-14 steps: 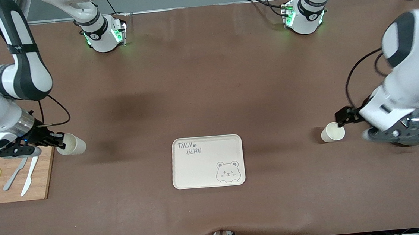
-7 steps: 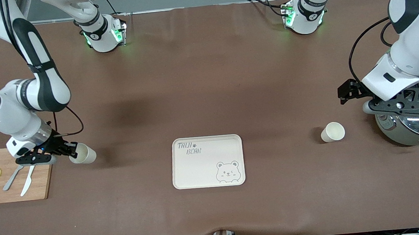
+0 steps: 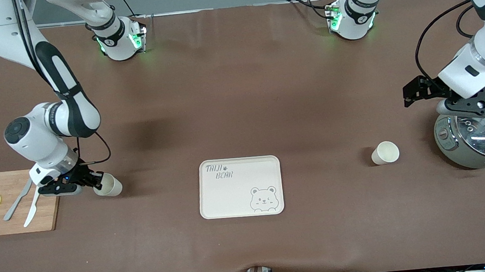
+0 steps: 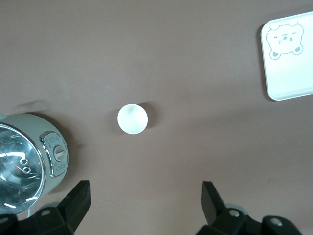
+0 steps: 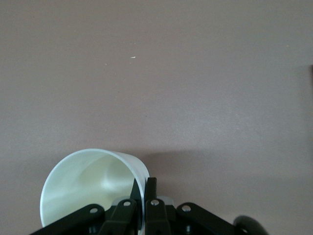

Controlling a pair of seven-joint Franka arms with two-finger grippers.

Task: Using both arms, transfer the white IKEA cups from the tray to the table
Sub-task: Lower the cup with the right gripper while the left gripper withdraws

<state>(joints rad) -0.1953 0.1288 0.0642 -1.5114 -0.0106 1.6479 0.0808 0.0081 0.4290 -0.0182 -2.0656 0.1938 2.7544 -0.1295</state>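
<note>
Right gripper [image 3: 94,182] pinching the rim of a white cup [image 3: 108,185] just over the tabletop [image 3: 239,93] beside the cutting board [image 3: 12,201], left gripper [image 3: 412,92] hanging wide open, empty, second cup [image 3: 385,153] standing below it, tray [image 3: 240,187] between them.

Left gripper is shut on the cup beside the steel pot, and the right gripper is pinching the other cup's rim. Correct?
Not quite. The left wrist view shows the left gripper open and up over the table, with that cup standing free beside the steel pot. The right gripper does pinch the other cup's rim.
</note>
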